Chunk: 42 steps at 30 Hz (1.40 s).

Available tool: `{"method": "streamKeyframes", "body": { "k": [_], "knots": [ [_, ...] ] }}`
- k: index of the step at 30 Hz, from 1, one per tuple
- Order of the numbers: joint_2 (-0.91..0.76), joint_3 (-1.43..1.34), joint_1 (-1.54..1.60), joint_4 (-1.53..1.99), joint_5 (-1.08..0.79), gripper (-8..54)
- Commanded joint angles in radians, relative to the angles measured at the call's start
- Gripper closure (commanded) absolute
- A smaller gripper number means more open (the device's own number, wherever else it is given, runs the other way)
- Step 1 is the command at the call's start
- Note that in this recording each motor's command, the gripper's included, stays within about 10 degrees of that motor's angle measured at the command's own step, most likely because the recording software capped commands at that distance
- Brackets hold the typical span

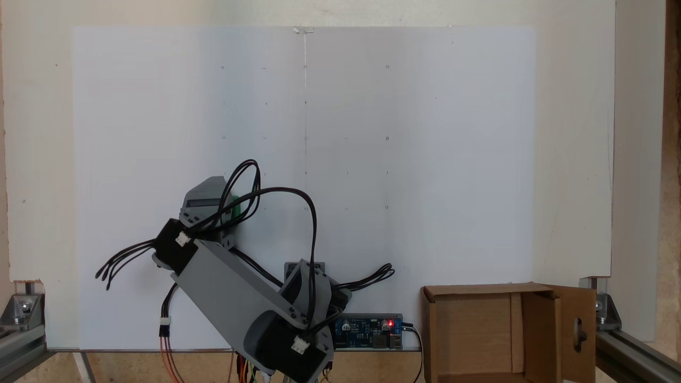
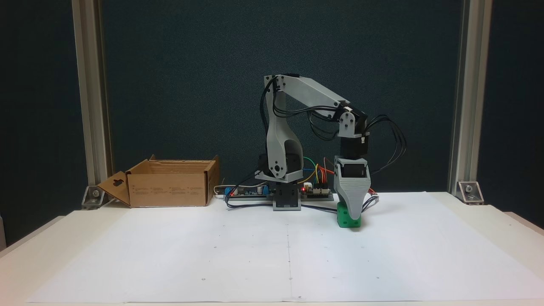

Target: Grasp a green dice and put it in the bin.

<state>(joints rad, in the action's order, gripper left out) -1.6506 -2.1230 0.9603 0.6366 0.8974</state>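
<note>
Nearest us in a fixed view lies the white paper sheet (image 2: 212, 255) spread over the pale bench (image 2: 488, 216), bare but for faint pencil marks. Further in, right of centre, the small bright green plastic dice (image 2: 348, 219) rests on the sheet, with the grey printed jaws of the gripper (image 2: 352, 209) come down over its top. One grey jaw covers the cube's upper part, so we cannot tell whether the jaws are pinching it or only straddling it. Far left, against the dark backdrop, stands the brown corrugated cardboard bin (image 2: 170, 189), well apart from the dice. We judge the risk to be a shallow grip: if the jaws catch only the rounded upper edges, the cube could squirt out on lifting, or drop during the long swing to the bin. In the other fixed view only a green sliver (image 1: 234, 208) shows behind the black cables (image 1: 276, 194).
</note>
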Motion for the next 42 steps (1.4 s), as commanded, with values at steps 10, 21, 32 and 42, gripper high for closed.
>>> {"method": "streamKeyframes", "body": {
  "k": [10, 21, 32, 42],
  "knots": [
    [0.038, 0.018, -0.002, -0.026, 0.074, 5.0],
    [0.058, 0.018, -0.014, -0.029, 0.072, 5.1],
    [0.075, 0.017, -0.037, -0.021, 0.072, 5.2],
    [0.077, 0.017, -0.046, -0.017, 0.072, 9.9]
  ]
}}
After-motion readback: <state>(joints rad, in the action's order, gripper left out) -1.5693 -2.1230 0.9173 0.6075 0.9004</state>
